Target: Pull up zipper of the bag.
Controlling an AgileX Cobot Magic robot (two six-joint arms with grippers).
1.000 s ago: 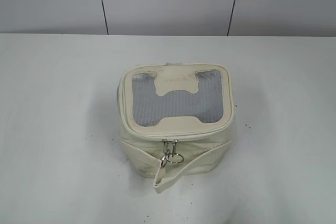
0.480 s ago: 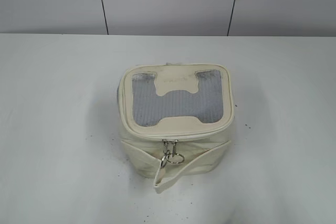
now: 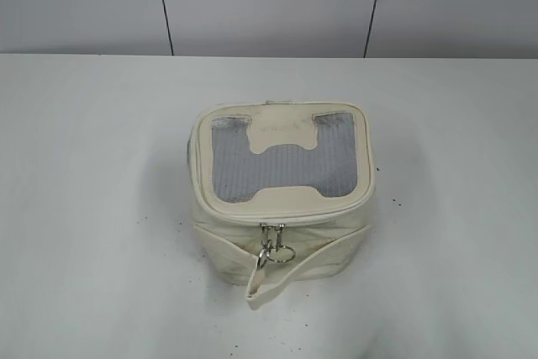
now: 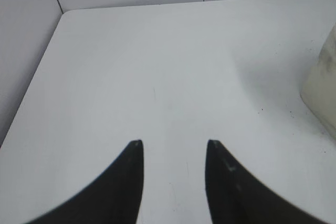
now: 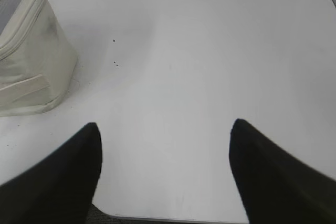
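Observation:
The cream bag (image 3: pixel 282 233) stands in the middle of the white table, its grey mesh top panel (image 3: pixel 282 166) with an H-shaped patch facing up. The zipper track runs around the top rim; its silver pulls with rings (image 3: pixel 273 245) hang at the front, over the loose strap (image 3: pixel 294 271). The bag's side shows at the right edge of the left wrist view (image 4: pixel 321 85) and at the top left of the right wrist view (image 5: pixel 29 56). My left gripper (image 4: pixel 173 142) is open and empty, left of the bag. My right gripper (image 5: pixel 165 124) is open and empty, right of it. Neither gripper shows in the exterior view.
The white table (image 3: pixel 92 166) ends at a grey panelled wall (image 3: pixel 269 2) behind. Its left edge (image 4: pixel 37 72) shows in the left wrist view and its front edge (image 5: pixel 173 217) in the right wrist view. Small dark specks (image 5: pixel 114 52) lie beside the bag.

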